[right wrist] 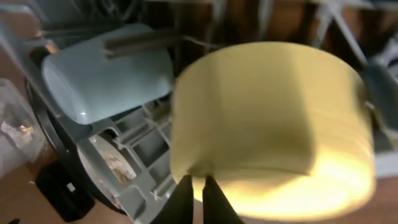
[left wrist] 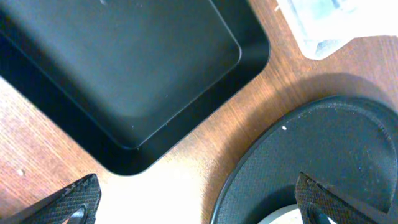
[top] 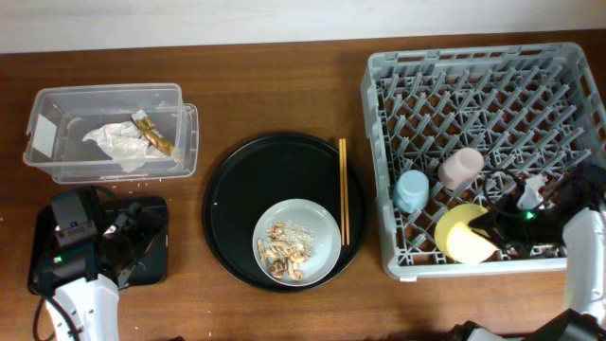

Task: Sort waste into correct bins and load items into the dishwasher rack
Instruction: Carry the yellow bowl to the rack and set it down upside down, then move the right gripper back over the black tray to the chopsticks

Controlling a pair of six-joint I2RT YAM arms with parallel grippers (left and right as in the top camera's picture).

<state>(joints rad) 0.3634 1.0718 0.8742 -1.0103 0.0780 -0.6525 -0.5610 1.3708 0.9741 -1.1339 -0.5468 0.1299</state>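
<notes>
The yellow bowl [top: 459, 235] stands in the grey dishwasher rack [top: 379, 142] at its front. My right gripper [top: 494, 224] is shut and empty; its fingers are at the bowl's outside. The light-blue cup [top: 411, 189] and the pink cup [top: 461, 168] lie in the rack behind the bowl. The grey-green plate [top: 320, 220] with food scraps [top: 284, 251] sits on the round black tray [top: 256, 180], chopsticks [top: 343, 189] beside it. My left gripper [left wrist: 199, 205] is open and empty over the table between the flat black tray [left wrist: 124, 68] and the round tray.
The clear box [top: 104, 92] at the back left holds the white napkin [top: 115, 142] and the brown-and-gold wrapper [top: 153, 134]. The flat black tray [top: 156, 256] lies in front of it, partly under my left arm. The rack fills the right side.
</notes>
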